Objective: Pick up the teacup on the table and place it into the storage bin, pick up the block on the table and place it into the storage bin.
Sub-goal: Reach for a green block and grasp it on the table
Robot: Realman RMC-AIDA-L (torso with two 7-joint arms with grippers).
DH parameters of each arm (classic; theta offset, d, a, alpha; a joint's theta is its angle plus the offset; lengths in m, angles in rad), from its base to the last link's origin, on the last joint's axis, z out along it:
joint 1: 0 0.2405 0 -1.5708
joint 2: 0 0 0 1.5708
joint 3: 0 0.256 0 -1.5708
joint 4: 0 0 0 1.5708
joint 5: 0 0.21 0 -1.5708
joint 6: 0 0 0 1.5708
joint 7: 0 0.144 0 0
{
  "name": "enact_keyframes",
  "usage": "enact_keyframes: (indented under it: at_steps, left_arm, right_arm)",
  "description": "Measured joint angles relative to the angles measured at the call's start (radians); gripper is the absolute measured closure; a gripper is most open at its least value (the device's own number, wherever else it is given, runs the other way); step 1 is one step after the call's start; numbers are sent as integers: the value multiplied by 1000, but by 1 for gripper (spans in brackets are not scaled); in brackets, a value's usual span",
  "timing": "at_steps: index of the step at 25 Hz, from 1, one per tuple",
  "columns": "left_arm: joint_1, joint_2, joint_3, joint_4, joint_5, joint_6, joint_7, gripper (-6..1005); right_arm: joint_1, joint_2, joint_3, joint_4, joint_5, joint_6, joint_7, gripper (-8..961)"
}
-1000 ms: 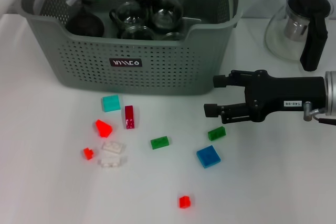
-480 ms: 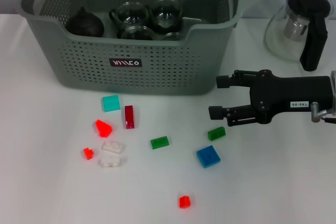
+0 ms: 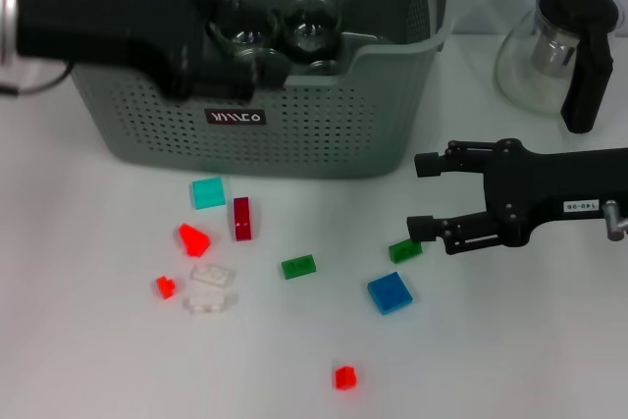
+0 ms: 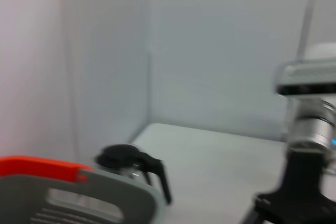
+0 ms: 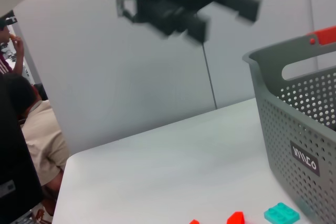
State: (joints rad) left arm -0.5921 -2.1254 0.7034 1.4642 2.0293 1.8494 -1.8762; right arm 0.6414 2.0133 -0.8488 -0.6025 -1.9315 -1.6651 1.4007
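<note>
Left hand (image 3: 257, 64), a second ago deep in the storage bin (image 3: 324, 134), now crosses its front rim, finger state indeterminate; teacups (image 3: 312, 24) lie inside. Right hand (image 3: 420, 195), fingers apart, has retreated above a green block (image 3: 404, 249) on the worktop (image 3: 510, 340): block step pending.

blocks (image 3: 242, 218) before storage bin (image 3: 294, 134)

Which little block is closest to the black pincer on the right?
The green block just under the right pincer. The other green block and the blue block lie farther away.
</note>
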Motion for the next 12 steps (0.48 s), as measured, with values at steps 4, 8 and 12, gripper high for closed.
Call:
enact_keyframes:
  at_steps: [4, 8, 12]
  left_arm:
    - [57, -25, 6, -7, -9, 71, 89, 342]
    - [112, -43, 21, -29, -18, 89, 165, 344]
    - [128, -40, 2, -124, -17, 91, 200, 345]
  right_arm:
    - [-4, -14, -1, -3, -4, -15, 4, 13]
    - [-8, -33, -2, -6, -17, -27, 10, 13]
    - [-7, -44, 1, -13, -55, -29, 15, 12]
